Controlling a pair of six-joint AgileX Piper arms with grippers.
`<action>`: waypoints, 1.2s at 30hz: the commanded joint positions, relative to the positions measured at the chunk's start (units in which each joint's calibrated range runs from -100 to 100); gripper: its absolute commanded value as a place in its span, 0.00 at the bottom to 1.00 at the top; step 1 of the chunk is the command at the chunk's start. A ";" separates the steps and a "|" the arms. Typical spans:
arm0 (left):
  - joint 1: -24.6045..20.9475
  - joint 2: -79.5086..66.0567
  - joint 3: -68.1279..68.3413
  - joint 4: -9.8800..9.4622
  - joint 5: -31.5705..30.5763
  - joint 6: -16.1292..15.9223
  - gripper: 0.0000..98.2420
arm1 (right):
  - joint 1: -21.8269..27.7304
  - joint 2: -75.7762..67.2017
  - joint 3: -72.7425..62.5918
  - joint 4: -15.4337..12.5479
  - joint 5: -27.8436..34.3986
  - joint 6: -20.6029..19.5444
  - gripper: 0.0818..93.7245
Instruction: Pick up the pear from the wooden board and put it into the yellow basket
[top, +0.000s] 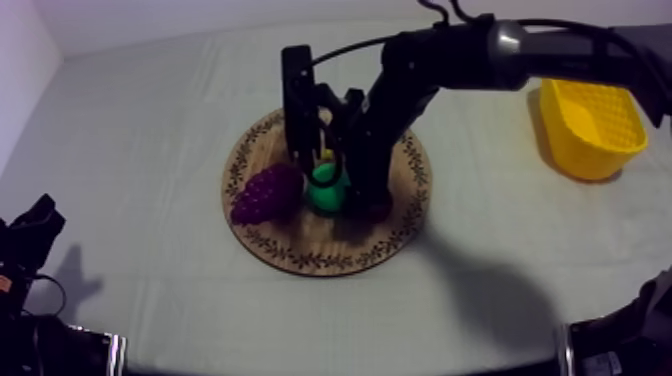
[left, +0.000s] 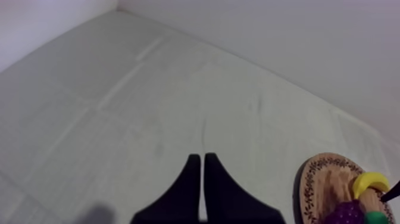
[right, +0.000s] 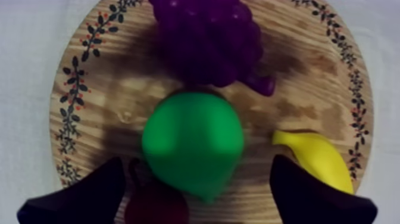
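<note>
The green pear (top: 321, 194) lies at the middle of the round wooden board (top: 300, 250). My right gripper (top: 338, 176) hangs directly over it. Seen from the right wrist, the gripper (right: 197, 162) is open, one black finger (right: 89, 196) on each side of the pear (right: 193, 143), not closed on it. Purple grapes (right: 208, 39), a banana (right: 315, 158) and a small red fruit (right: 158, 202) crowd round the pear. The yellow basket (top: 590, 125) stands at the far right. My left gripper (left: 202, 158) is shut on nothing, low at the table's left (top: 32, 228).
On the board, the grapes (top: 265, 192) lie left of the pear and the banana (top: 326, 155) just behind it, under the right arm. Open cloth stretches between the board and the basket. The left wrist view takes in the board's edge (left: 315, 184).
</note>
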 joint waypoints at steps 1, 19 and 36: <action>-0.02 0.02 0.02 -0.02 0.01 0.02 0.00 | -0.05 0.66 -0.17 0.09 -0.16 0.04 0.84; -0.02 0.02 0.02 -0.02 0.01 0.02 0.00 | -1.31 6.47 -3.73 0.85 -0.55 -0.02 0.82; -0.02 0.02 0.02 -0.02 0.01 0.02 0.00 | -1.06 7.78 -5.49 0.68 -0.82 -0.82 0.41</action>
